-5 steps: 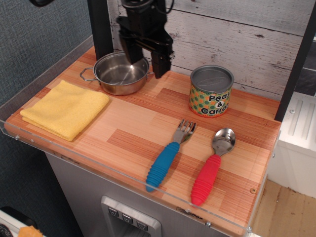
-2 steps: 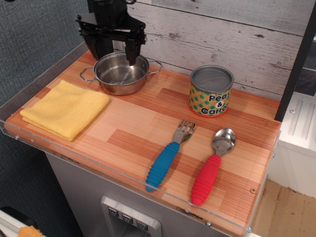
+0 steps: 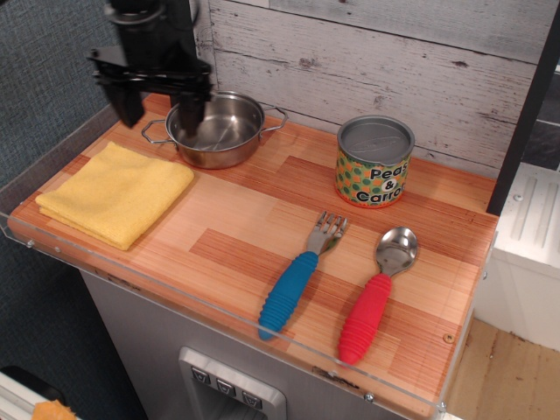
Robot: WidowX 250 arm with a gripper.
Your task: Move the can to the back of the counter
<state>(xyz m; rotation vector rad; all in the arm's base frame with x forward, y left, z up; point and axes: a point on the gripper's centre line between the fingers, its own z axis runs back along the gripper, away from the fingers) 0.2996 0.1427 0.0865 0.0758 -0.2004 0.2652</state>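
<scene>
The can (image 3: pixel 374 162) stands upright near the back right of the counter (image 3: pixel 245 227), close to the plank wall; it has a grey metal top and a yellow label with green and orange dots. My gripper (image 3: pixel 159 109) hangs open and empty at the back left, above the left side of the steel pot (image 3: pixel 216 129), far from the can. Its two black fingers point down with a wide gap between them.
A folded yellow cloth (image 3: pixel 116 192) lies at the left. A blue-handled fork (image 3: pixel 300 274) and a red-handled spoon (image 3: pixel 376 296) lie at the front right. A clear acrylic rim (image 3: pixel 175 293) edges the counter's front. A black post (image 3: pixel 522 114) stands at the right.
My gripper has moved leftward along the back, from above the pot's right side to above its left side. The can and all other objects have stayed in place.
</scene>
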